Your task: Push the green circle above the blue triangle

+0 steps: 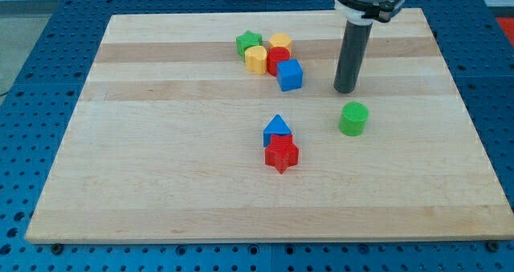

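On the right half of a pale wooden board (161,184), we see the green circle (353,118), a short smooth cylinder, standing upright and alone. It sits to the view's right of the blue triangle (277,128), well apart from it and slightly nearer the view's top. The triangle, a small wedge-shaped prism, touches the red star (281,153), which lies just below it toward the view's bottom.

My tip (346,90) is the blunt lower end of a straight dark rod that comes down from the view's top. It stands just above the green circle in the view, near it but with a strip of bare wood between them. The rod has no fingers and holds nothing.

Farther toward the view's top we find a tight cluster of five blocks: a green star (249,41), two yellow blocks (280,41) (255,58) whose shapes we cannot make out for certain, a red block (278,59) and a blue cube (290,75), each touching a neighbour. The board shows long grain bands in light and darker tones and rests on a blue perforated bench (40,47).
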Available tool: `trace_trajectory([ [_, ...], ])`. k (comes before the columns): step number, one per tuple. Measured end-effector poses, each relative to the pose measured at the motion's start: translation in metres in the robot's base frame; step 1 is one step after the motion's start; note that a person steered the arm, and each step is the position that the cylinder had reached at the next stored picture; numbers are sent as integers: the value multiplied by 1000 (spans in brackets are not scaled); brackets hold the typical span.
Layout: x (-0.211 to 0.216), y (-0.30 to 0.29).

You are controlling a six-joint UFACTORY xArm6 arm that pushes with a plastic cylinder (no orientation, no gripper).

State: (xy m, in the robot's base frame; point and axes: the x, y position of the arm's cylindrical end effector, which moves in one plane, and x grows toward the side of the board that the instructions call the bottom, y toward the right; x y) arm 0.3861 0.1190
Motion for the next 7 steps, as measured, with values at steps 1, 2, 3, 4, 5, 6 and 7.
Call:
trace_trajectory([
  [1,0,-29],
  [2,0,-64],
  [3,0,-90],
  [4,6,-96],
  [5,12,-58],
  [6,12,-5],
  [7,20,53],
])
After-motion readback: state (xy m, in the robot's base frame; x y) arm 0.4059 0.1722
